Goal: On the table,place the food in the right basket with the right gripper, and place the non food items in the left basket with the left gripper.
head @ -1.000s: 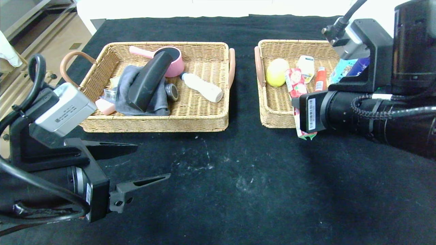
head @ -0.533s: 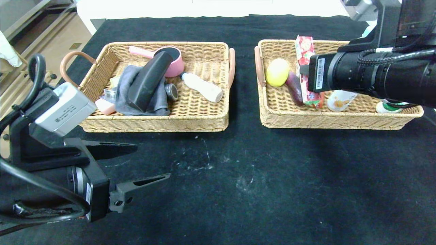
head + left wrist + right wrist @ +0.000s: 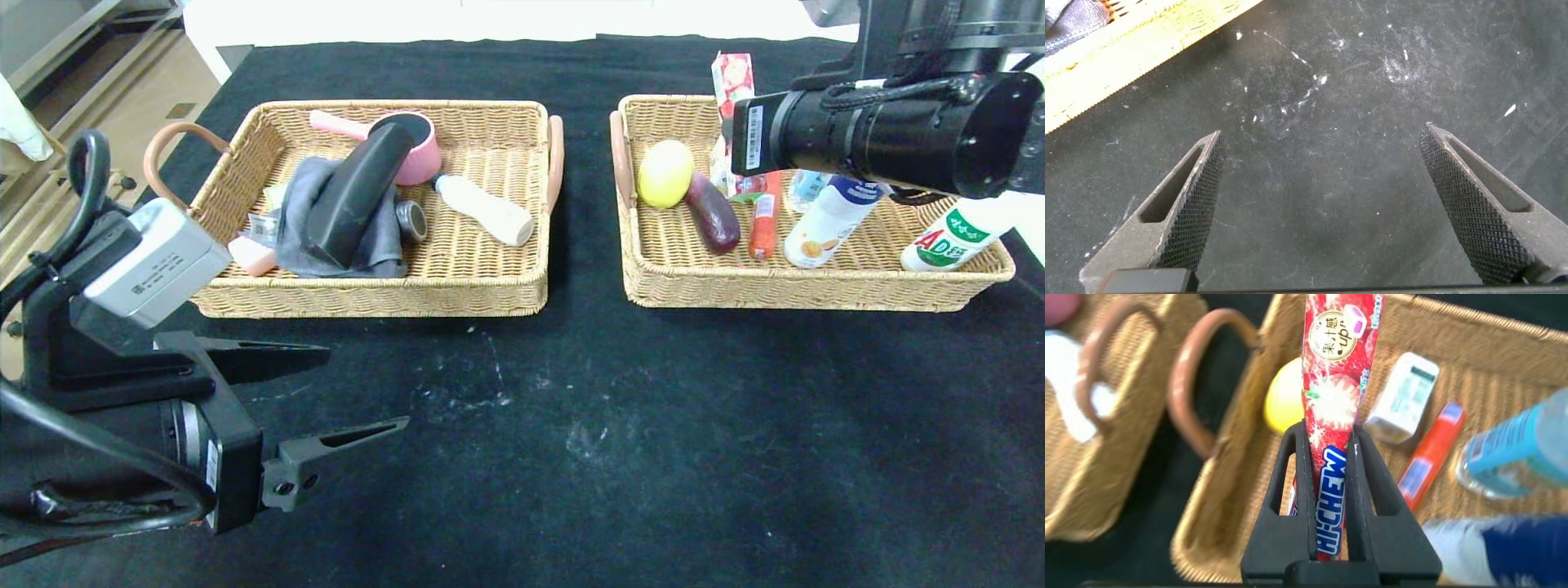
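Covering the whole scene, the desk (image 3: pixel 571 425) wears a black cloth with white scuffs. On its far left sits the left basket (image 3: pixel 371 296), holding a grey cloth (image 3: pixel 306 237), a black glasses case (image 3: pixel 355 196), a pink pot (image 3: pixel 420 159) and a white bottle (image 3: pixel 483 210). On the far right, the right basket (image 3: pixel 775 290) holds a lemon (image 3: pixel 664 173), an eggplant (image 3: pixel 713 214) and several bottles. The right gripper (image 3: pixel 1325 449) hangs over this basket, fingers clamped on the red candy stick (image 3: pixel 1333 408), which points away from the robot. The left gripper (image 3: pixel 1319 212) is parked low near the left edge, fingers wide apart over bare cloth.
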